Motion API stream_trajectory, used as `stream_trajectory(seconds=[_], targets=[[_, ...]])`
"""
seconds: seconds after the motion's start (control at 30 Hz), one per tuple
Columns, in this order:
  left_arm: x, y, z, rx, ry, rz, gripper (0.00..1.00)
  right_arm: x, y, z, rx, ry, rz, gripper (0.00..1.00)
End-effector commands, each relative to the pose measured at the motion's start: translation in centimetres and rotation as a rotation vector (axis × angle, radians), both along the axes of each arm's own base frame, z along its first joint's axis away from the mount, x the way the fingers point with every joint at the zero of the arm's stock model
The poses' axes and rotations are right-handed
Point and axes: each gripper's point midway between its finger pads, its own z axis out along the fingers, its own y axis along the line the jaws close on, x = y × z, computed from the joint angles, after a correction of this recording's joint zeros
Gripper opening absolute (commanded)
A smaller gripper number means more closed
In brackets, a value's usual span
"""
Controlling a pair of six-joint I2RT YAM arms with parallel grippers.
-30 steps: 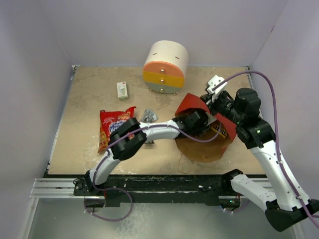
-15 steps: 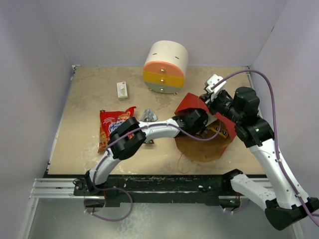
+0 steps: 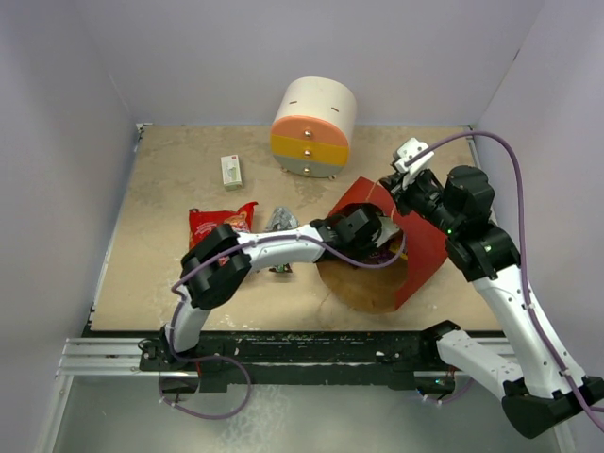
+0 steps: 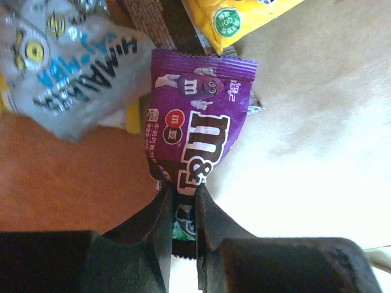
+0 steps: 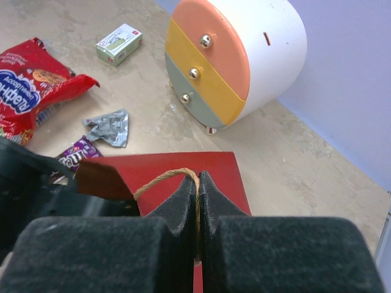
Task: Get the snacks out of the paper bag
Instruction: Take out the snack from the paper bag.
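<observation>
The red paper bag (image 3: 427, 247) lies tilted, its brown inside (image 3: 363, 285) open toward me. My left gripper (image 3: 370, 236) reaches into its mouth. In the left wrist view that gripper (image 4: 183, 190) is shut on the end of a purple candy packet (image 4: 198, 116), with a silver wrapper (image 4: 73, 70) and a yellow packet (image 4: 235, 15) beyond it. My right gripper (image 5: 198, 178) is shut on the bag's twisted paper handle (image 5: 162, 179) and holds it up at the bag's far rim (image 3: 390, 185). The red chip bag (image 3: 215, 226) and a silver wrapper (image 3: 281, 219) lie on the table.
The round white-orange-yellow drawer unit (image 3: 314, 127) stands at the back. A small white-green box (image 3: 231, 171) lies to its left. Another purple packet (image 5: 76, 152) lies on the table beside the silver wrapper (image 5: 110, 125).
My left arm has drawn back to the left, its elbow moving over the chip bag. The bag's mouth has swung left with it. The right gripper has held its place on the handle.
</observation>
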Motion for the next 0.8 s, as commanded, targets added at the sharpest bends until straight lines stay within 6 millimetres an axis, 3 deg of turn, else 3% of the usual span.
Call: stream_trajectory(seconds=[0.0,0.2,0.4,0.6,0.77], targets=[[-3.5,0.3,5.6,-0.149,0.083,-0.020,0.10,0.8,-0.2,1.6,0.085,-0.044,-0.053,0.00],[-7.1,2.6,6.0,-0.127,0.121,-0.033,0.09,1.3,-0.2,1.8,0.082,-0.055,-0.064,0.00],[-7.3,4.4,8.1,-0.135,0.097,0.020,0.08,1.3,-0.5,1.8,0.060,-0.075,-0.070,0.00],[-7.9,6.3,12.1,-0.197,0.081,0.061,0.04,1.0,-0.9,1.6,0.050,-0.082,-0.083,0.00],[-7.6,9.8,14.9,-0.229,0.043,0.196,0.00,1.4,-0.8,2.2,0.059,-0.112,-0.081,0.00]])
